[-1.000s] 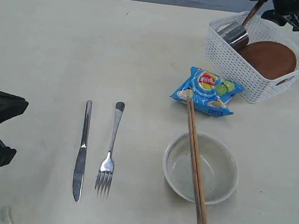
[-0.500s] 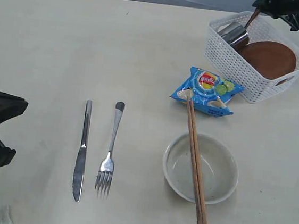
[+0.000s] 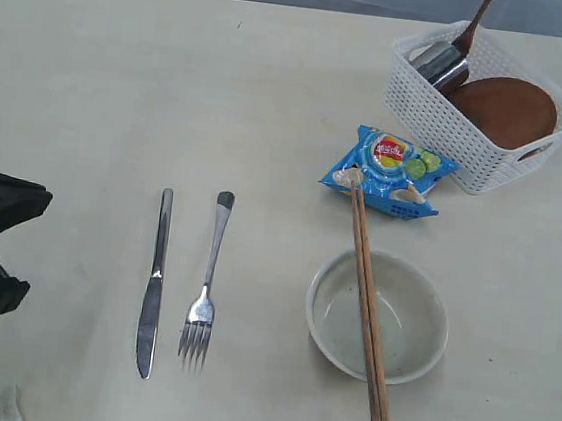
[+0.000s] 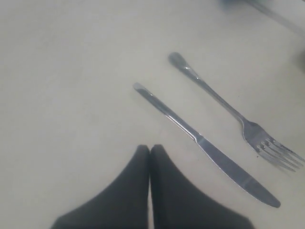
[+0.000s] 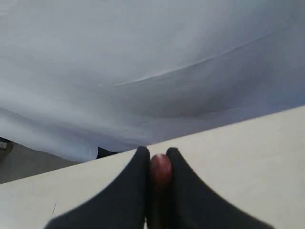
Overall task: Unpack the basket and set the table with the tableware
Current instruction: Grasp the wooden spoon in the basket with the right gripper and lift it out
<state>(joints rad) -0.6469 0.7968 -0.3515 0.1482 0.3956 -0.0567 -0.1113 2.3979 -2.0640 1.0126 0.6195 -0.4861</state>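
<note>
Cream table (image 3: 94, 80) carries basket (image 3: 420, 106) holding plate (image 3: 505, 109) and cup (image 3: 440, 64); right hand (image 5: 157, 156) pinches spoon (image 3: 479, 22), left hand (image 4: 149, 153) closed

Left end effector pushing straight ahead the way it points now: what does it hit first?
Probably the knife, near its handle end: the closed left end effector lines up with it across the table. Its height is unclear, so it may touch the table first.

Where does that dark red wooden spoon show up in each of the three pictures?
Exterior view: the dark red wooden spoon slants up near the steel cup inside the white lattice plastic basket, upper right.
Left wrist view: not in it.
Right wrist view: its reddish end is pinched in the right pincer.
Shared landmark: the pale cream table, in all three.
</note>
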